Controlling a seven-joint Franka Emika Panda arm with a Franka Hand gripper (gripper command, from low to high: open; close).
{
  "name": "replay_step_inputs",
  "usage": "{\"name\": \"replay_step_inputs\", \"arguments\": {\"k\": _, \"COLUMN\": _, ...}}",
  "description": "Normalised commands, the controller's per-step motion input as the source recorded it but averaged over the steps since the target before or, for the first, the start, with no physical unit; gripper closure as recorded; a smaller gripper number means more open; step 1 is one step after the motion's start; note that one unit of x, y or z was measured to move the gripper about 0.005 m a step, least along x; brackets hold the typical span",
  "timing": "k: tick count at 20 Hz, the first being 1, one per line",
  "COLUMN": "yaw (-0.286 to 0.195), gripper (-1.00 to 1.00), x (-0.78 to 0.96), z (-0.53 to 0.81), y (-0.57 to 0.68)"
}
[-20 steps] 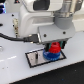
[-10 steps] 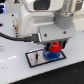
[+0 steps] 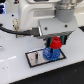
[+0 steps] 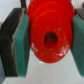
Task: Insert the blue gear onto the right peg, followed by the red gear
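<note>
In the exterior view the grey plate with a black border lies on the white table, and the blue gear rests on its side toward the exterior view's right. The right peg is hidden under the gears. My gripper hangs just above the blue gear, shut on the red gear, which sits directly over it. The wrist view is filled by the red gear with its dark centre hole, clamped between green finger pads. Red does not touch blue.
A thin dark pin stands on the plate's other half. A black cable loops over the table at the exterior view's left. The arm's white body fills the space behind the plate.
The gripper with the red gear has risen slightly away from the blue gear on the plate. The plate and blue gear stay put.
</note>
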Motion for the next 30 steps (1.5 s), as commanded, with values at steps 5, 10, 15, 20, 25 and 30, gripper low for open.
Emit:
{"name": "replay_step_inputs", "arguments": {"k": 5, "yaw": 0.0, "gripper": 1.0, "x": 0.23, "z": -0.1, "y": -0.12}}
{"name": "replay_step_inputs", "arguments": {"k": 10, "yaw": 0.0, "gripper": 1.0, "x": 0.25, "z": -0.12, "y": -0.15}}
{"name": "replay_step_inputs", "arguments": {"k": 15, "yaw": 0.0, "gripper": 1.0, "x": 0.18, "z": -0.09, "y": -0.08}}
{"name": "replay_step_inputs", "arguments": {"k": 20, "yaw": 0.0, "gripper": 1.0, "x": 0.03, "z": -0.09, "y": 0.05}}
{"name": "replay_step_inputs", "arguments": {"k": 25, "yaw": 0.0, "gripper": 1.0, "x": 0.0, "z": -0.16, "y": 0.03}}
{"name": "replay_step_inputs", "arguments": {"k": 30, "yaw": 0.0, "gripper": 1.0, "x": 0.0, "z": -0.24, "y": 0.0}}
